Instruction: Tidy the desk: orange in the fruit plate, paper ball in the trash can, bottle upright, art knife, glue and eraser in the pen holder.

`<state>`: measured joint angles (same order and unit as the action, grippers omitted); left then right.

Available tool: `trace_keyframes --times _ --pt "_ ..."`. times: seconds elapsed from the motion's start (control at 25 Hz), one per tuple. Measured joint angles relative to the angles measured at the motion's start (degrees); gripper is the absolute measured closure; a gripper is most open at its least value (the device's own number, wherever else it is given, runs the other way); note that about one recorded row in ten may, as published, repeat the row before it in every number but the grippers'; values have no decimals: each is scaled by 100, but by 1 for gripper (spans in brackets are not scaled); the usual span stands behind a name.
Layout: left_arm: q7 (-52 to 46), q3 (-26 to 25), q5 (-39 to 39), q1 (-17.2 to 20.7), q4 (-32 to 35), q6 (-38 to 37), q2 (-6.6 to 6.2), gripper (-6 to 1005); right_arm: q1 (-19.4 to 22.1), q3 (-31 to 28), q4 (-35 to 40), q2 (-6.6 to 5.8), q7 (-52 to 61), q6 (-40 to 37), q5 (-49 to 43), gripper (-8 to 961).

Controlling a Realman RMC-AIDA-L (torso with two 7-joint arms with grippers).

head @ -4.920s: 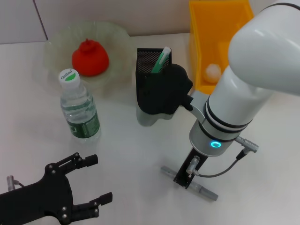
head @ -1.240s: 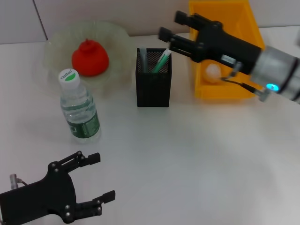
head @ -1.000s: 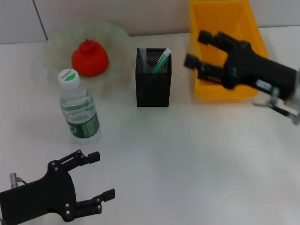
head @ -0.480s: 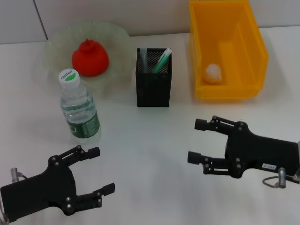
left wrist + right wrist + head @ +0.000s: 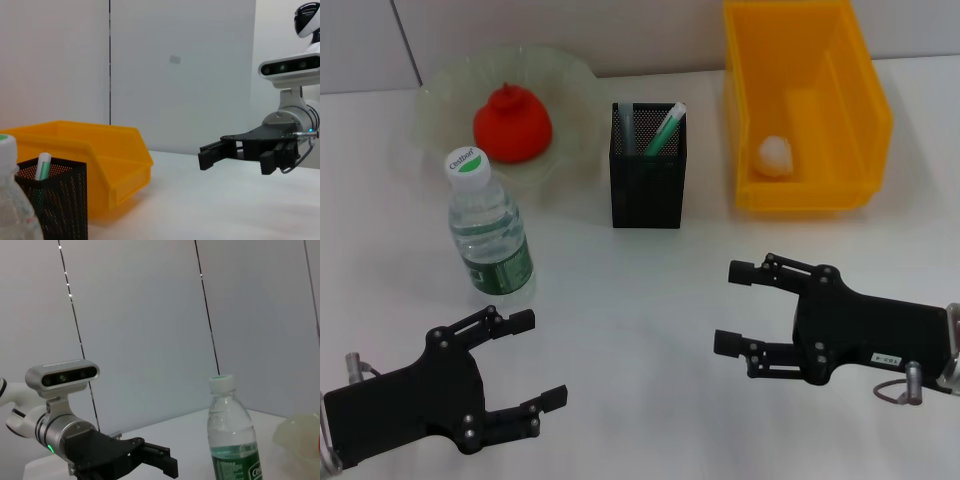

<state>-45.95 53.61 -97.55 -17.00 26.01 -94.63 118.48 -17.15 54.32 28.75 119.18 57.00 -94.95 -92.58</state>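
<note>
Both arms hang low over the near edge of the desk (image 5: 650, 300) with nothing in them. The left gripper (image 5: 535, 362) has its jaws spread wide and empty; the right gripper (image 5: 740, 308) is likewise parted wide, with bare desk between its fingers.

Every task item lies beyond the fingertips, none between or just beside them. The bottle (image 5: 488, 226) stands upright on its base, cap up, ahead of the left jaws and nearer to them than to the right ones. Farther out from the same jaws, the orange (image 5: 512, 123) rests in the fruit plate (image 5: 575, 75). The pen holder (image 5: 647, 166) stands well ahead of both pairs of jaws, roughly between the two arms, with a green-capped item poking up from it at a slant; what else is inside cannot be made out. Farther across the desk than the right jaws the paper ball (image 5: 775, 154) lies inside the trash can (image 5: 860, 90).

Judging by this layout, each thing is in its place, so no grasp seems called for; if any check remains, the left arm is the nearer one to the bottle
</note>
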Motion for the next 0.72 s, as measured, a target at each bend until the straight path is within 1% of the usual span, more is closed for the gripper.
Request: trace_keyframes --times 0.52,0.72 --pt "-8 -56 1 -26 0 19 -1 140 -75 17 -110 8 -5 147 -12 116" --pt "-291 -114 4 -70 0 40 -1 140 -110 17 -166 11 -55 313 -150 116"
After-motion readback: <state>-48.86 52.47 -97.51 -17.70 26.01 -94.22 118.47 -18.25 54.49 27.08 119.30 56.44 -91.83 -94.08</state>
